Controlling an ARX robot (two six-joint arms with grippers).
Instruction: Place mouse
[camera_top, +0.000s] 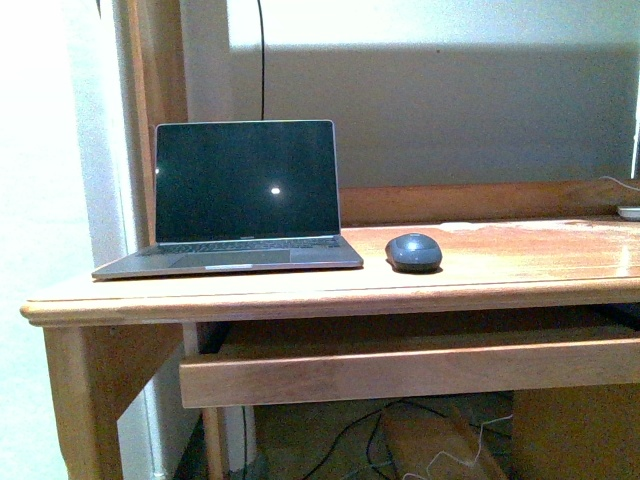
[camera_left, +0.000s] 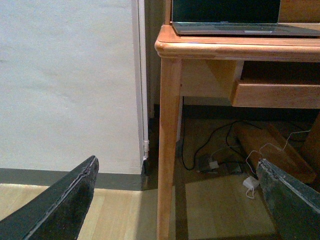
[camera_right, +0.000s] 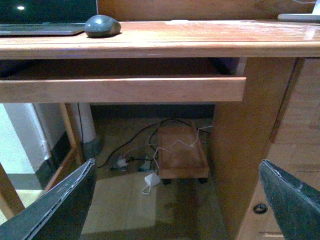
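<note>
The dark grey mouse (camera_top: 414, 252) lies on the wooden desk (camera_top: 520, 265), just right of the open laptop (camera_top: 245, 195); the right wrist view also shows the mouse (camera_right: 102, 26) on the desk top. Neither arm appears in the front view. My left gripper (camera_left: 177, 172) hangs open below desk height, near the desk's left leg (camera_left: 168, 145), with nothing between its fingers. Below the desk's front edge, my right gripper (camera_right: 175, 172) is open and empty, far under the mouse.
A pull-out tray (camera_top: 400, 370) hangs under the desk top. On the floor beneath lie cables (camera_right: 150, 150), a white adapter (camera_right: 151, 181) and a low wooden stand (camera_right: 181, 152). A wall (camera_left: 65, 80) stands left of the desk. A white object (camera_top: 629, 212) rests at the desk's far right.
</note>
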